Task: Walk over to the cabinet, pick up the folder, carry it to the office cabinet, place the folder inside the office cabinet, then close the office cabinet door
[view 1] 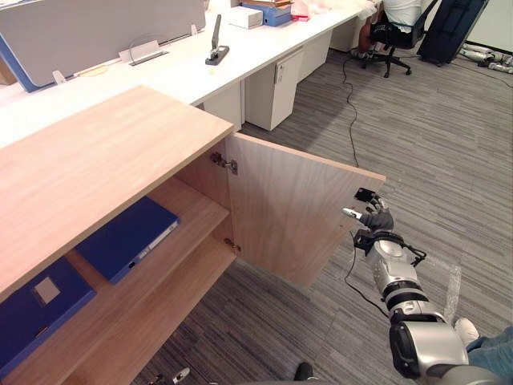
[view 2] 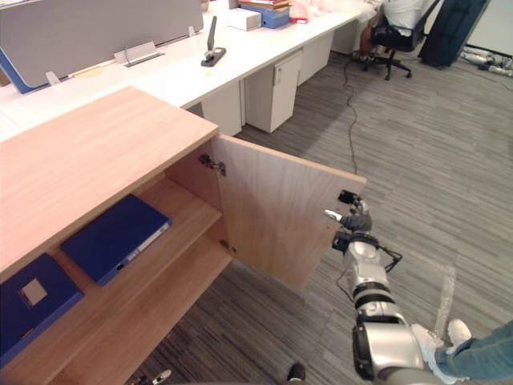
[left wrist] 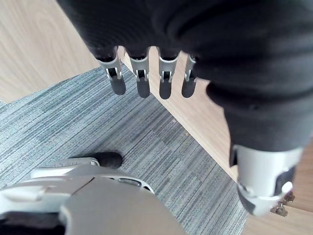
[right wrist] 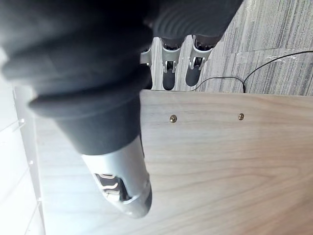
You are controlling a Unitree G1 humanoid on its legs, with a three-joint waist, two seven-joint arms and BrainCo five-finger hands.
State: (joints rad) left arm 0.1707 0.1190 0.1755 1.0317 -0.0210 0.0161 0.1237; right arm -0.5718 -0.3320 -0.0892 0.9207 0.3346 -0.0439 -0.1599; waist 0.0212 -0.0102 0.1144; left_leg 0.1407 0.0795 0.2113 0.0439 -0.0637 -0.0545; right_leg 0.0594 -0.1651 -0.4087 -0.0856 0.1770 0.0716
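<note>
The office cabinet (view 1: 96, 152) fills the left half of the eye views, its light wood top running from the middle down to the left edge. Its door (view 1: 288, 208) stands wide open, swung out toward the centre of the frame. Inside, a blue folder (view 1: 128, 237) lies flat on the shelf (view 1: 196, 210), left of centre. A second blue folder (view 1: 36, 309) lies flat toward the lower left corner, apart from the first. The right hand (view 1: 373, 215) is right of centre, at the upper corner of the door's free edge, with its arm coming up from the lower right. In its wrist view the fingers (right wrist: 168, 73) reach out straight and side by side past the door's edge over the grey carpet (view 1: 433, 136). The thumb lies over the door's wood face, and whether anything presses on the wood cannot be told. Nothing is held in the right hand. In its own wrist view the left hand (left wrist: 195, 49) hangs over the carpet beside a wood panel, its fingers (left wrist: 142, 81) straight in a row with small gaps, holding nothing. Along the top of the frame runs a white tabletop (view 1: 160, 72) with a grey screen (view 1: 104, 28) behind it and a small black desk tool (view 1: 216, 48) standing on it. A person sits on a black chair (view 1: 393, 36) at the upper right, and a person's blue trouser leg (view 1: 493, 349) shows in the lower right corner.
</note>
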